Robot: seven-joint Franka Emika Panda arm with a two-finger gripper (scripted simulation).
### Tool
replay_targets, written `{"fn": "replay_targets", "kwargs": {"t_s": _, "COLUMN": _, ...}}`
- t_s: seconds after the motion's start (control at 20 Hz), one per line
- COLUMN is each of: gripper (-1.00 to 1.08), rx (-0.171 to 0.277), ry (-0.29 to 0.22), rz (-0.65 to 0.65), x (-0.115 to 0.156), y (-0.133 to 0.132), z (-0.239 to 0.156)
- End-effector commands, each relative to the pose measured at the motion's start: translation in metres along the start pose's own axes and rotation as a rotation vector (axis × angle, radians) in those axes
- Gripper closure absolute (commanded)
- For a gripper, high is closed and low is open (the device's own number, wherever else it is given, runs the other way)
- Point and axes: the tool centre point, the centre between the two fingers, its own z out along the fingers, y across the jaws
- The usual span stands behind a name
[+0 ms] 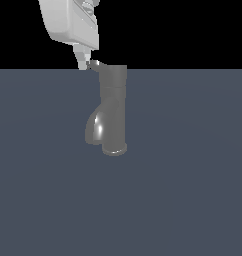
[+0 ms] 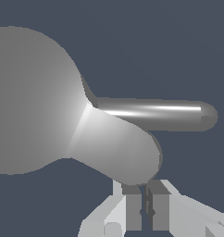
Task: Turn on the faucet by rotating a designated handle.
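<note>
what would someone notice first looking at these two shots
The dull grey faucet stands alone mid-scene on a flat slate-blue floor, its glossy spout curving toward the exterior view's left. Right at its top, the pale end effector hangs beside the thin handle, fingers nearly together.

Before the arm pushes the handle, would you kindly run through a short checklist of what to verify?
1. Dull grey metal faucet upright on the dark floor: ok.
2. Thin grey lever handle located, jutting from the top cap toward the exterior view's left: ok.
3. White gripper beside the handle tip: ok.
4. Fingers nearly together, nothing between them: ok.
5. Finger touching the handle: cannot tell.
6. Glossy curved spout apart from the gripper: ok.
</note>
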Motion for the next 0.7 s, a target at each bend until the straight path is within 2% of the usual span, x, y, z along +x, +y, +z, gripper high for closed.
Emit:
{"fn": "replay_targets", "kwargs": {"t_s": 0.0, "gripper": 1.08, "rx": -0.002, "ry": 0.003, "rz": 0.041, "x": 0.033, "y": 0.001, "z": 0.000}}
{"fn": "replay_targets", "kwargs": {"t_s": 0.3, "gripper": 1.08, "rx": -0.003, "ry": 0.003, "rz": 0.048, "x": 0.064, "y": 0.011, "z": 0.000}}
{"fn": "replay_targets", "kwargs": {"t_s": 0.35, "gripper": 1.08, "rx": -0.003, "ry": 0.003, "rz": 0.048, "x": 0.064, "y": 0.011, "z": 0.000}}
{"fn": "replay_targets", "kwargs": {"t_s": 0.4, "gripper": 1.08, "rx": -0.002, "ry": 0.003, "rz": -0.005, "x": 0.033, "y": 0.013, "z": 0.000}}
{"fn": "replay_targets", "kwargs": {"t_s": 0.65, "gripper": 1.08, "rx": -0.002, "ry": 0.003, "rz": 0.013, "x": 0.063, "y": 0.001, "z": 0.000}}
